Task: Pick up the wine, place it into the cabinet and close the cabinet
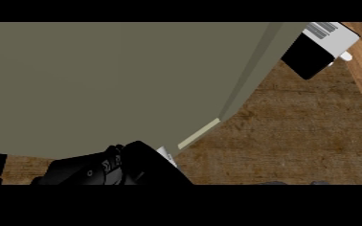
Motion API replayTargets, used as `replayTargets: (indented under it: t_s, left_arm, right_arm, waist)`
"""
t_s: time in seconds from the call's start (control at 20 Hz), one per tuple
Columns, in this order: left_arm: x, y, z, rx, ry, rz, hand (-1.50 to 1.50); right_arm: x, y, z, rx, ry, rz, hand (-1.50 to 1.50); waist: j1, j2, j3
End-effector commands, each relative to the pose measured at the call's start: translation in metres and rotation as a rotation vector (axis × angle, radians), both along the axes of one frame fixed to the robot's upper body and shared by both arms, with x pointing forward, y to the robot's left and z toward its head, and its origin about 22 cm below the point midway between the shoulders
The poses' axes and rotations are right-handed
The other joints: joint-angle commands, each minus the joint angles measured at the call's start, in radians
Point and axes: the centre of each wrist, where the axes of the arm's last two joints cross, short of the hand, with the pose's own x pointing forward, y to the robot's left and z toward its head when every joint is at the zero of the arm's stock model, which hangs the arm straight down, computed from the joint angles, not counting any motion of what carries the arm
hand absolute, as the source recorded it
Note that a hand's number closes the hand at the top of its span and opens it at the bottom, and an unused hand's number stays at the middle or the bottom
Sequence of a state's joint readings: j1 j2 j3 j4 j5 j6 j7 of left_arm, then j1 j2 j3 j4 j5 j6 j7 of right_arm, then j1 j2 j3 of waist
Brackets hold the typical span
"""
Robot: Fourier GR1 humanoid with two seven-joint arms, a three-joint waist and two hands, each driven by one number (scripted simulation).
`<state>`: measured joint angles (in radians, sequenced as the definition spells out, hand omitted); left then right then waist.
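Note:
No wine bottle shows in the head view. The cabinet's olive-grey panel fills most of the picture, and a pale strip runs along its lower right edge. My left hand is a black mass at the lower left, right up against the panel's bottom edge, with a small grey part of the arm beside it. How it is posed is unclear. Only a thin dark sliver of my right hand shows at the lower edge on the right.
The wooden counter shows to the right of the cabinet and in a small patch at the lower left. A white and black appliance stands at the top right corner.

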<state>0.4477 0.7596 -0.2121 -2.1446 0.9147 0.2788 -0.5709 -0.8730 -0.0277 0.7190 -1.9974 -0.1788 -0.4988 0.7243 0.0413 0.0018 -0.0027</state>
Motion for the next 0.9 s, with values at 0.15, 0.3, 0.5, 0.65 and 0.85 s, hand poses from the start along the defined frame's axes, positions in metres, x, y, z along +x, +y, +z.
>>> replayTargets:
  t_s: [0.15,0.3,0.5,0.65,0.85]
  left_arm:
    - [0.002,0.002,-0.006,0.022,-0.002,0.024,-1.5]
    - [0.009,0.003,-0.002,-0.009,-0.002,0.024,-1.5]
    - [0.02,0.014,0.001,0.013,-0.013,0.031,-1.5]
    - [0.012,-0.001,0.0,0.01,-0.006,0.025,-1.5]
    - [0.005,-0.001,0.012,0.028,0.007,0.027,-1.5]
  right_arm:
    - [0.052,0.045,0.032,-0.025,-0.061,-0.076,1.5]
    - [0.086,0.038,0.038,-0.063,-0.153,-0.138,1.5]
    - [0.112,0.049,0.028,-0.08,-0.163,-0.198,1.5]
    - [0.134,0.044,0.032,-0.086,-0.116,-0.204,1.5]
    - [0.171,0.022,0.023,-0.088,-0.076,-0.245,1.5]
  waist:
    - [-0.008,0.0,0.001]
    - [-0.019,0.004,0.001]
    - [-0.024,0.003,0.002]
    - [-0.022,0.001,0.002]
    - [-0.017,0.001,0.003]
